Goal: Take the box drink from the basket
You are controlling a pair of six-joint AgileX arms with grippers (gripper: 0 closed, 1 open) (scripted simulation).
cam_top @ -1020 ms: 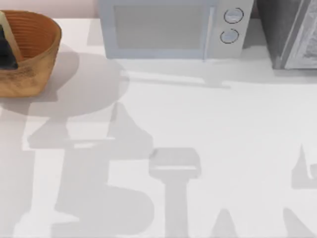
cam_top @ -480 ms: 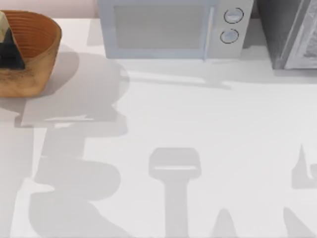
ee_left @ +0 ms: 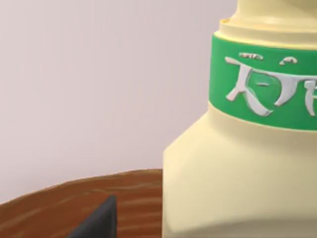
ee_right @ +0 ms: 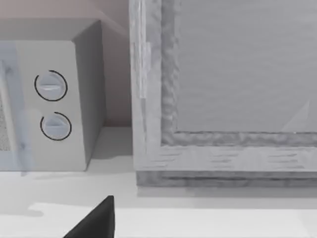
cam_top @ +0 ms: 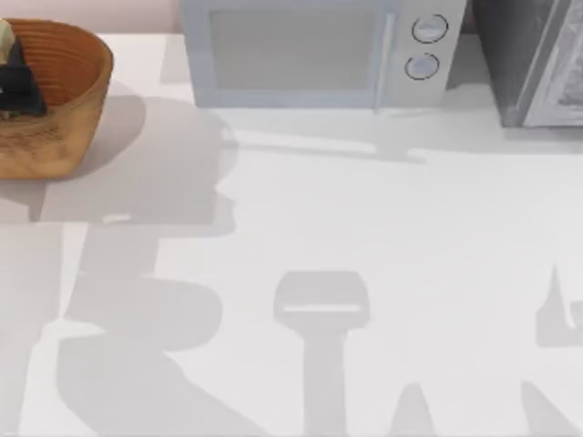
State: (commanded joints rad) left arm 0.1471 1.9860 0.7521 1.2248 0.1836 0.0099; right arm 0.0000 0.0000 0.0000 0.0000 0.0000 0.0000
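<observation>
The tan woven basket (cam_top: 64,109) stands at the table's far left corner, cut off by the top view's left edge. My left gripper (cam_top: 16,86) is a dark shape inside the basket at that edge, with a sliver of the pale box drink (cam_top: 5,36) beside it. In the left wrist view the box drink (ee_left: 237,168) is very close and upright, cream with a green band. The basket's brown rim (ee_left: 74,193) runs below it, and a dark part of the left gripper (ee_left: 96,223) stands just beside the drink. A dark part of my right gripper (ee_right: 94,220) hangs over the table's right side.
A white microwave (cam_top: 310,50) stands along the back edge, its two round dials (ee_right: 52,104) in the right wrist view. A grey framed cabinet (cam_top: 537,59) sits at the back right. Arm shadows fall across the white tabletop (cam_top: 364,209).
The dark gripper in the basket has shifted up, with less of the pale drink in view. The left arm's shadow has slid left and up.
</observation>
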